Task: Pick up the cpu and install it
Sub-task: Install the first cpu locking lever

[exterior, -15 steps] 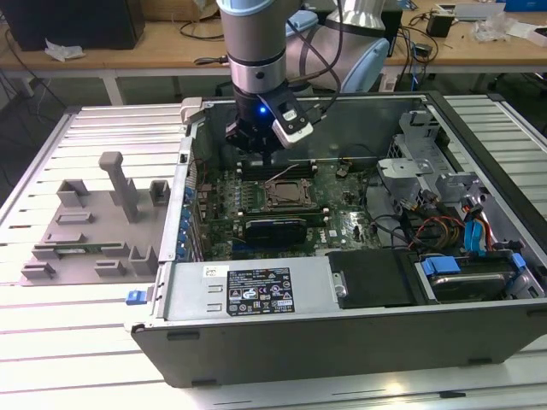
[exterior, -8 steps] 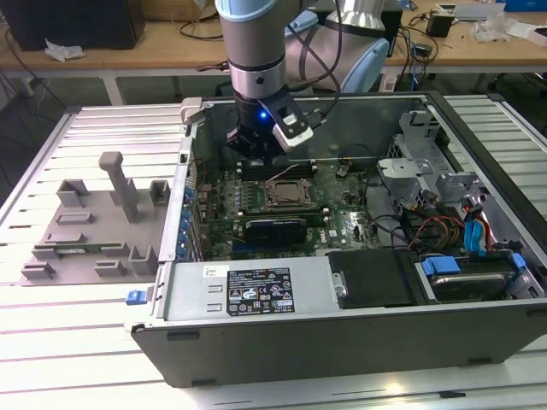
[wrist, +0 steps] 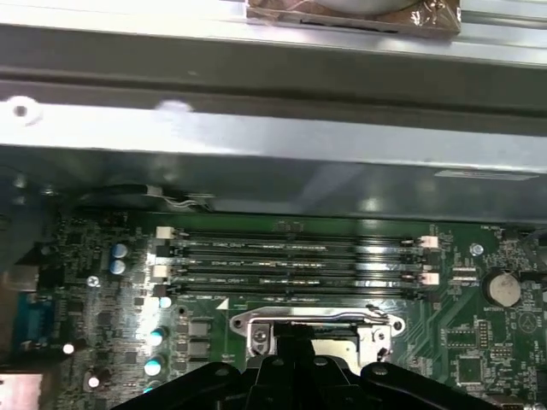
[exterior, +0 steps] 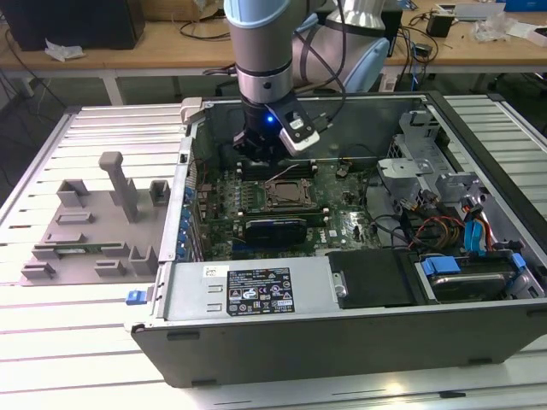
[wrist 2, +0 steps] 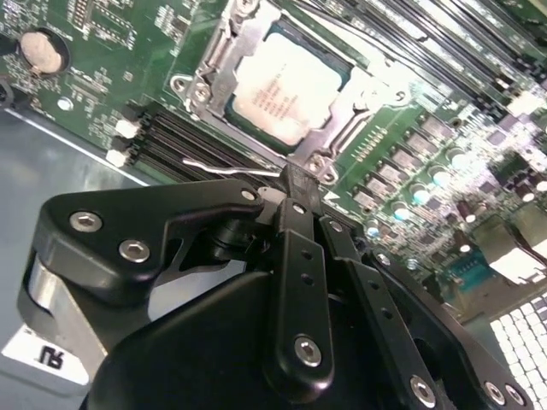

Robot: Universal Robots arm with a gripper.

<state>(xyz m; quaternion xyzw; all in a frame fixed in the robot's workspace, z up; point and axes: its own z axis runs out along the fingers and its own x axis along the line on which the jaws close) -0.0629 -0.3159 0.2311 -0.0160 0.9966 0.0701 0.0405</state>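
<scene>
Second wrist view shows the cpu (wrist 2: pixel 286 90) lying silvery side up inside the metal-framed socket (wrist 2: pixel 198 85) on the green motherboard (wrist 2: pixel 128 51). The gripper (wrist 2: pixel 295 181) is pinched narrow, its tips just beside the socket's corner, at the end of the thin wire lever (wrist 2: pixel 226 167). Memory slots (wrist 2: pixel 184 141) run alongside.

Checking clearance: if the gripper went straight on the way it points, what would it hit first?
The gripper would likely meet the socket frame beside the cpu; depth is unclear.
</scene>
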